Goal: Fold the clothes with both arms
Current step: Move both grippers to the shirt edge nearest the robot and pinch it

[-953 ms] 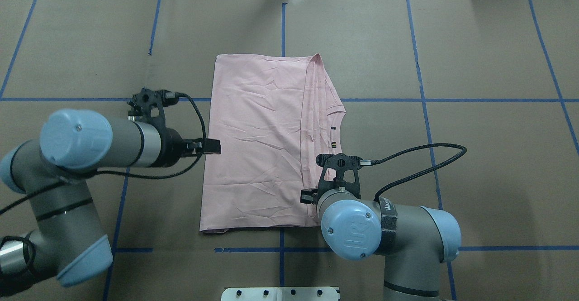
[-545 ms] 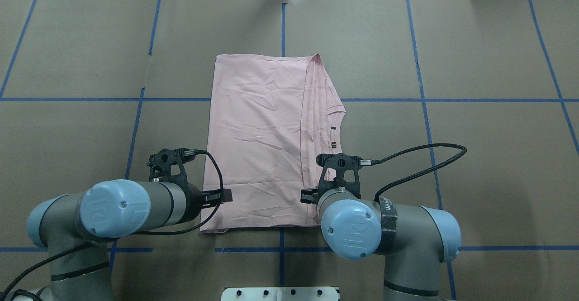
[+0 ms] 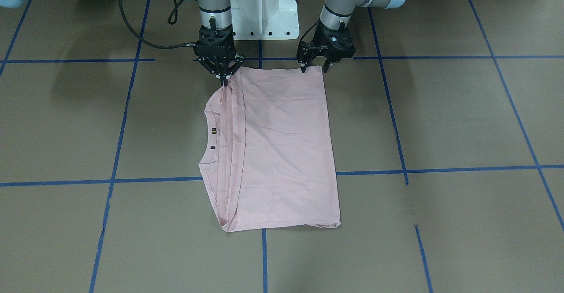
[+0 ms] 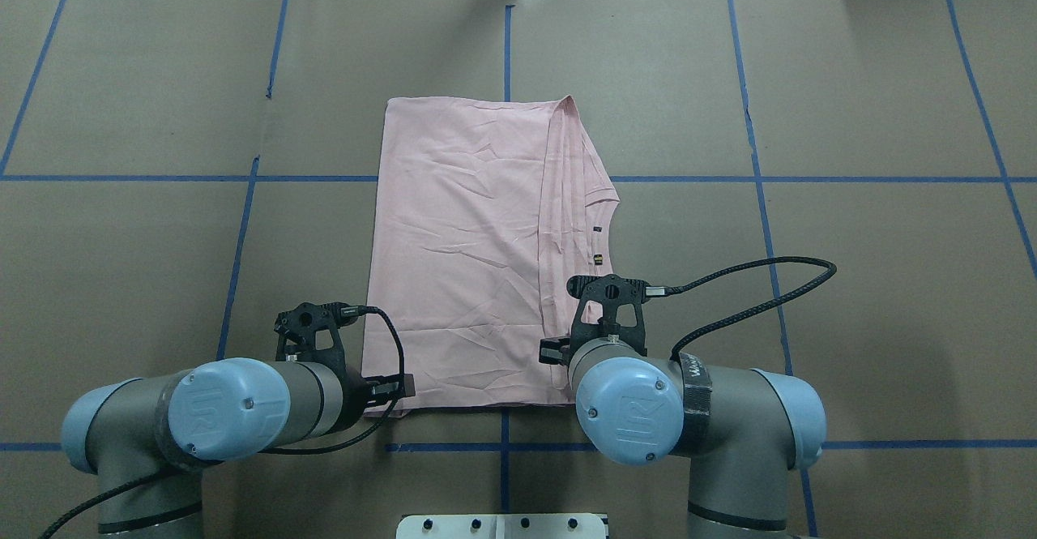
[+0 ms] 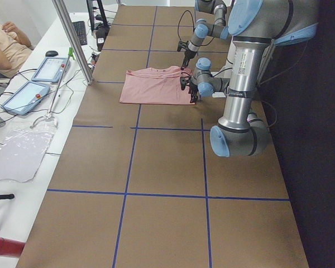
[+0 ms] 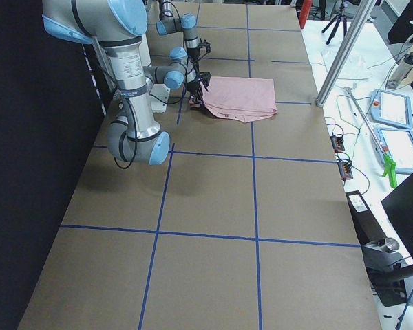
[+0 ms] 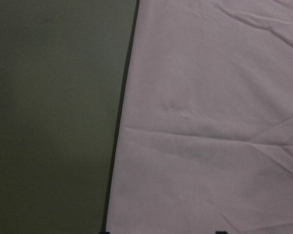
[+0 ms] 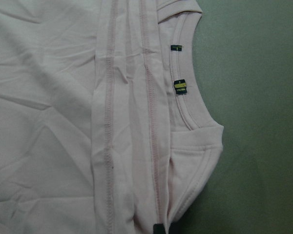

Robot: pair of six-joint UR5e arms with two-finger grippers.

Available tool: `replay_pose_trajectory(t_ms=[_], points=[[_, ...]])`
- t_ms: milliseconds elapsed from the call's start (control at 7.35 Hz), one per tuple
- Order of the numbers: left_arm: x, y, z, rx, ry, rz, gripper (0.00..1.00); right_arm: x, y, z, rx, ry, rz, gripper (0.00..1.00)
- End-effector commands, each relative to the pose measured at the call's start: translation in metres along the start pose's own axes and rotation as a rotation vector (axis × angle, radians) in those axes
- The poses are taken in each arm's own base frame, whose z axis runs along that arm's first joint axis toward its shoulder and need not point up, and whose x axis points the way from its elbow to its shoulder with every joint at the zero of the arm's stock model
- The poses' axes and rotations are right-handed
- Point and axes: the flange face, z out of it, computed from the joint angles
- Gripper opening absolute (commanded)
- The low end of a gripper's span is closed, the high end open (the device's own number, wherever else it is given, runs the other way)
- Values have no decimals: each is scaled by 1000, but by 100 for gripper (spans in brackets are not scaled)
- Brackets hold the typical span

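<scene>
folded pink t-shirt (image 3: 282,152) lying flat at the middle of the brown table (image 3: 440,116)
in the front-facing view its collar (image 3: 211,139) is sitting at 9 o'clock; the right gripper (image 3: 224,78) is pinching the shirt's 11 o'clock corner with fingers pressed together, while the left gripper (image 3: 314,67) is hanging with fingers spread over the 1 o'clock corner.

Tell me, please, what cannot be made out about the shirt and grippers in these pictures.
T-shirt underside: every view, its own folded layers cover it.
Right gripper fingertips: overhead view, hidden by its arm.
Tag lettering: right wrist view, too small, blurred.
Left gripper contact with cloth: front-facing view, too small.
</scene>
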Motion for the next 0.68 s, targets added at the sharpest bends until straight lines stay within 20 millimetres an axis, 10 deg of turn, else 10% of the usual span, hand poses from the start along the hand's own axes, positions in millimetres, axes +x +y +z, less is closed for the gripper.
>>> replay_pose_trajectory(t_ms=[0, 545], points=[[-2, 10, 5, -15, -11, 10, 69, 0, 0, 0, 0, 0, -1, 0], [-5, 10, 11, -15, -24, 11, 68, 0, -1, 0, 1, 0, 1, 0]])
